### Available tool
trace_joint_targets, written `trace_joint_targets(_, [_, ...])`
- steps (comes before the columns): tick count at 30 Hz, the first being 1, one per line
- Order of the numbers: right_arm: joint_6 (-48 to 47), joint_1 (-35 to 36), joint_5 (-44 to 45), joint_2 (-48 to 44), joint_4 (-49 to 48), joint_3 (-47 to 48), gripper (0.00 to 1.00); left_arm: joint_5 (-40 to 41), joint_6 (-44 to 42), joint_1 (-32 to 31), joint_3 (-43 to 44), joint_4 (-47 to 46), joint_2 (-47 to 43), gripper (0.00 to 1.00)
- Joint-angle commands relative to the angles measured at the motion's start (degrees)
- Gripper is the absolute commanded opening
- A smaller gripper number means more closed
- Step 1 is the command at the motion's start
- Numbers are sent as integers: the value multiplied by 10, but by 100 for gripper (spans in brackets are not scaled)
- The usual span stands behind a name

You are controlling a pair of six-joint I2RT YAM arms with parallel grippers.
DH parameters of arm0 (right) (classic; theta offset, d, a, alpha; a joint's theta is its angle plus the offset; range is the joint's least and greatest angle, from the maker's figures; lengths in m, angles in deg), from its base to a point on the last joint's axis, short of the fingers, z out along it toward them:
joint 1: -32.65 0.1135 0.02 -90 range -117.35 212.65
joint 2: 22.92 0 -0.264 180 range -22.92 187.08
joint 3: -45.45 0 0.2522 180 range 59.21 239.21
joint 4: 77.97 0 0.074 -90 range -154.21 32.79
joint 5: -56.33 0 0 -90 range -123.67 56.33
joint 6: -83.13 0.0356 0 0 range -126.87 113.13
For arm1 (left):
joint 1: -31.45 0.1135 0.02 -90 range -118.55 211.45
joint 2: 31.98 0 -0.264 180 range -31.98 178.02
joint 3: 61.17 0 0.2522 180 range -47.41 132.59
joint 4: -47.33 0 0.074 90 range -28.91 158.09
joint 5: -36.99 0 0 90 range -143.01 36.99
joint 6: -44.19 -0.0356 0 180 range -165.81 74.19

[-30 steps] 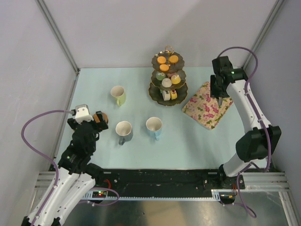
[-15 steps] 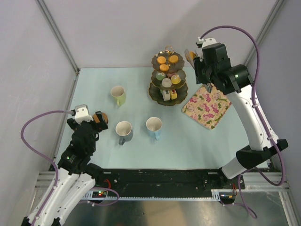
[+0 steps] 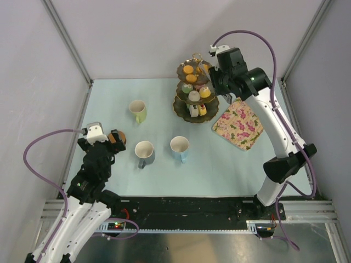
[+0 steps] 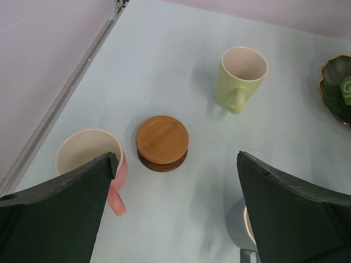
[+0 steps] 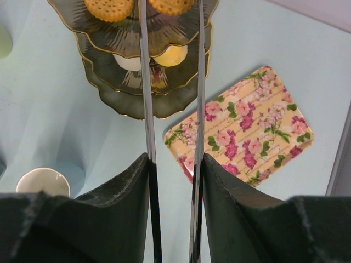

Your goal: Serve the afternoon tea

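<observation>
Pinching a pair of metal tongs [image 5: 143, 82], the right gripper [image 5: 174, 161] holds their blades slightly apart, with the tips above the orange cakes [image 5: 108, 6] on the top tier of the three-tier stand [image 5: 159, 112]. Coming down off-centre could knock the gold rim and rock the stand, or crush a cake. Well left of the stand, the left gripper [image 4: 175, 159] hangs over the coasters [image 4: 162, 141], jaws spread wide.

Layout on the pale worktop [image 3: 164, 175]: dark gold-rimmed three-tier stand [image 3: 196, 90] at rear centre; floral rectangular tray [image 3: 237, 123] just right of it; yellow-green ceramic mug [image 3: 137, 110] to its left. Grey mug [image 3: 145, 152] and blue mug [image 3: 180, 148] stand side by side in front. Round brown wooden coasters [image 4: 162, 142] lie left of the grey mug, with the pink mug [image 4: 90, 159] just left of them.
</observation>
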Motion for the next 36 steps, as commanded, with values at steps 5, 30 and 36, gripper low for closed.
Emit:
trace_joint_targets(5, [-6, 6, -22, 8, -10, 13, 45, 4, -11, -3, 0, -18, -3, 98])
trace_joint_targets(30, [10, 4, 56, -99, -32, -42, 55, 0, -11, -3, 1, -18, 3, 98])
trace_joint_targets(36, [89, -56, 120, -194, -111, -175, 51, 0, -11, -3, 0, -18, 3, 98])
